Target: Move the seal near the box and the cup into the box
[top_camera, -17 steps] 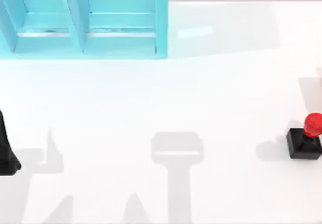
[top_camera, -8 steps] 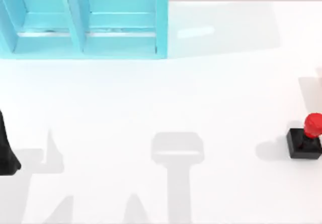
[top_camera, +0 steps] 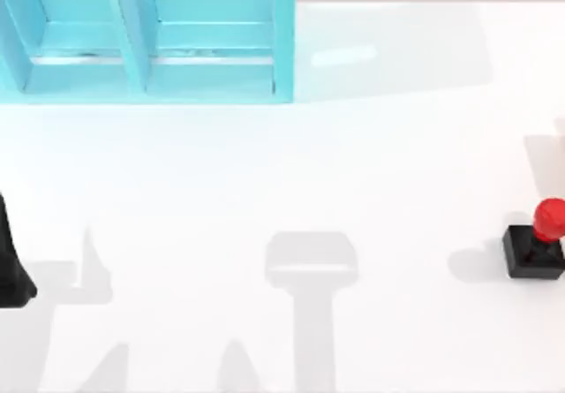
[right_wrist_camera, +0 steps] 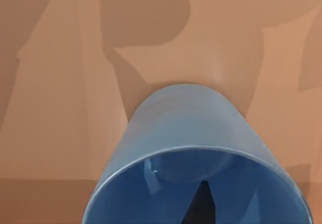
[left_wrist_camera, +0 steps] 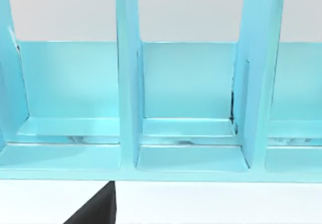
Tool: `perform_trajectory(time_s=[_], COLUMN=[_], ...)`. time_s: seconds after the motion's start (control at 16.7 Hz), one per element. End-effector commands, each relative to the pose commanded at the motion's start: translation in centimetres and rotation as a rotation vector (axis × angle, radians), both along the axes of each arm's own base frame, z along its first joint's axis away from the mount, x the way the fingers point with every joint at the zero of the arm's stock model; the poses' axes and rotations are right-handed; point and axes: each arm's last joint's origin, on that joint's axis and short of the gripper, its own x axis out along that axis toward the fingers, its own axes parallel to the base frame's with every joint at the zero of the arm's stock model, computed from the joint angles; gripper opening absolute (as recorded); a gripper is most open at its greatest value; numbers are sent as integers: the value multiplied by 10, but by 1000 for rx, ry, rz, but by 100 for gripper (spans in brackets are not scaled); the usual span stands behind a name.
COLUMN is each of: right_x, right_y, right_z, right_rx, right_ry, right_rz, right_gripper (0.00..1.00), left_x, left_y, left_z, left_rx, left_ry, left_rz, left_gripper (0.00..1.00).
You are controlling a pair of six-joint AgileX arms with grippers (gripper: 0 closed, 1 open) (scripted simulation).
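Cup [right_wrist_camera: 196,153]: in the right wrist view it sits closest to the camera, low in the frame, its open mouth turned toward us and its closed end pointing away, so its long axis runs straight out from the wrist. A dark wedge shows inside the rim; we take it for part of the right arm's gripper, but we cannot tell how its fingers are set or whether they hold the cup.

Step in hand: we judge the cup is the thing being handled, and it is not yet in the box.

Doing it well: carry the cup level, keep it clear of the upright dividers, and lower it into 1 compartment before letting go.

Seal [top_camera: 537,243]: lower right of the top view, upright on the table [top_camera: 291,172], red knob above the black block, long axis vertical, well apart from the box.

Left arm: a black part of it shows at the lower left edge of the top view; we cannot tell its gripper's state.

Box [top_camera: 146,40]: upper left of the top view, farthest from us, its 2 visible compartments open; the left wrist view faces its dividers [left_wrist_camera: 128,83].
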Motion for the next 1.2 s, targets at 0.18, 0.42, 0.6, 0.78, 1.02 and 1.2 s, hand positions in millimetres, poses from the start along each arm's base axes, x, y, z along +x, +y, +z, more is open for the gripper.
perform_trajectory(time_s=[0.18,0.42,0.6,0.78,1.02,1.2], right_x=[0,0,0,0,4,4], right_y=[0,0,0,0,-3,-2], right_z=[0,0,0,1,29,61], right_rx=[0,0,0,-1,-16,-41], right_ry=[0,0,0,-1,-19,-23], right_rz=[0,0,0,-1,3,13], right_gripper=[98,100,100,100,100,100], left_x=[0,0,0,0,0,0], left_y=[0,0,0,0,0,0], left_z=[0,0,0,0,0,0], left_rx=[0,0,0,0,0,0], left_ry=[0,0,0,0,0,0], left_rz=[0,0,0,0,0,0], left_gripper=[100,100,100,100,100,100])
